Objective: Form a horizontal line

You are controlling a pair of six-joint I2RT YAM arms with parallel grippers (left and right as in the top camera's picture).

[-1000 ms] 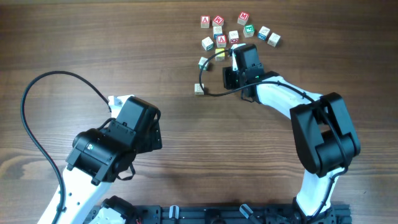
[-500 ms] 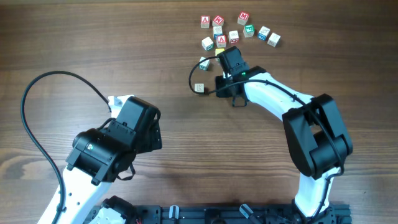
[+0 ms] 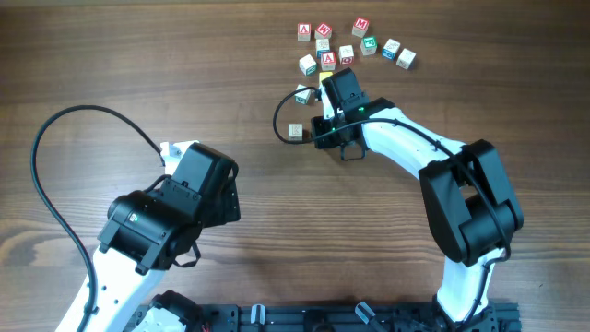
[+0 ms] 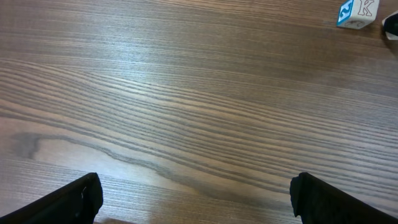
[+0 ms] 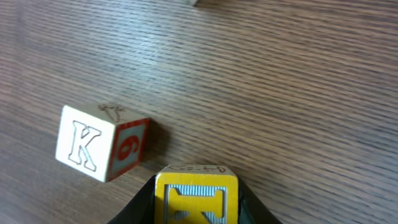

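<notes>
Clerk: Right claw first?

Inspector: Right gripper (image 5: 196, 210) clamped on the yellow cube (image 5: 196, 190), one dark finger (image 5: 142, 208) at each side, striped face toward the camera. Unable to tell lifted from resting on the table (image 5: 280, 93).

Clerk: Next out?

Inspector: Just beyond and leftward, red-marked K cube (image 5: 102, 142), upright on the wood, K face and red 9 side showing. Just beside the yellow cube; unable to tell touching from apart. Farther off, at the top edge, only a corner of another cube (image 5: 193, 2).

Clerk: Left side?

Inspector: Left gripper (image 4: 199, 202) spread wide, nothing between the fingers but bare wood. Far off, at the upper right corner, blue-sided K cube (image 4: 356, 12).

Clerk: From overhead?

Inspector: Pale cube (image 3: 295, 132) alone, left of the right wrist. Farthest back, loose cluster of lettered cubes (image 3: 328, 58).
</notes>
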